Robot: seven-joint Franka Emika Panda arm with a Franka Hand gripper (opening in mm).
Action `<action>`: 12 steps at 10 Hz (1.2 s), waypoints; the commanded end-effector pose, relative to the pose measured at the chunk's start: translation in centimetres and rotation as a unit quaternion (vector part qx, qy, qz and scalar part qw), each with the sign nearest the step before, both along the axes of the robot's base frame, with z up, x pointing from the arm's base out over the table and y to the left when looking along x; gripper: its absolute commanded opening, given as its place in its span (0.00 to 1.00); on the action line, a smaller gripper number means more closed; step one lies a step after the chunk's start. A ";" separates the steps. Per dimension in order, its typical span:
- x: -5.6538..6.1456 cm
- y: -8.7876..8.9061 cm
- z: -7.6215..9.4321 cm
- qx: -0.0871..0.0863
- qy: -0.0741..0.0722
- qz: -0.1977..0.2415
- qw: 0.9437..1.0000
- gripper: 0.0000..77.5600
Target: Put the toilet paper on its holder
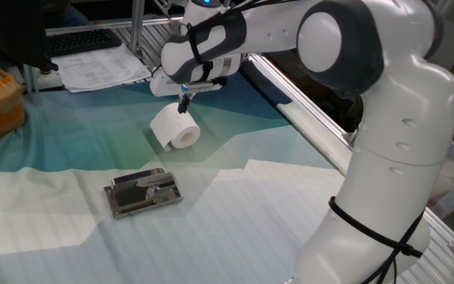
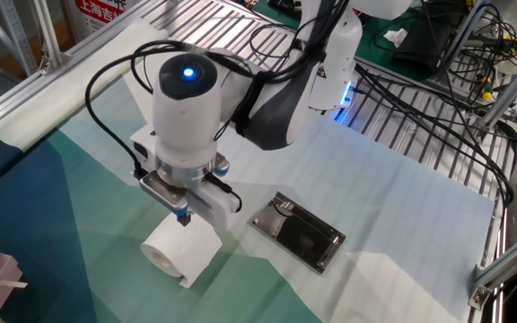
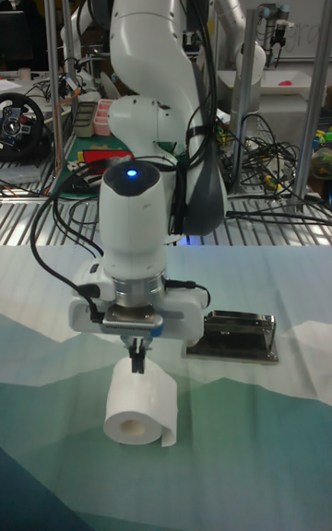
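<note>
The roll (image 1: 175,127) lies on its side on the cloth, white and plump, hollow core facing the tall fixed view, where it shows as a beige round hole (image 3: 139,397). A loose tail hangs off one side and touches the cloth. The holder (image 1: 143,192) sits flat, well apart from the roll: a silver-grey rectangular plate with a dark centre (image 2: 298,231) and a short bar across its top. Nothing rests on it.

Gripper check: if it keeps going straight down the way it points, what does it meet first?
The toilet paper. The gripper points down at the top of the roll, its jaws close together, seemingly at or just above the paper. Contact is hard to judge. The holder lies off to the side.
</note>
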State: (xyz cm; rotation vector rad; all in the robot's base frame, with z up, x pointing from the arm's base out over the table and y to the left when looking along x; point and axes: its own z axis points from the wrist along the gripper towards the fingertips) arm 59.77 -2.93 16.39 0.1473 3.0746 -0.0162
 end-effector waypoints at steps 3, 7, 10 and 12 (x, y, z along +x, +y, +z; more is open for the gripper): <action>0.5 -0.7 -0.9 0.002 -0.002 -0.001 1.000 0.00; 0.6 -0.9 -1.4 0.003 -0.003 0.000 1.000 0.00; 0.7 -0.9 -1.4 0.002 -0.004 -0.003 1.000 0.00; 0.7 -0.9 -1.4 0.002 -0.002 0.006 1.000 0.00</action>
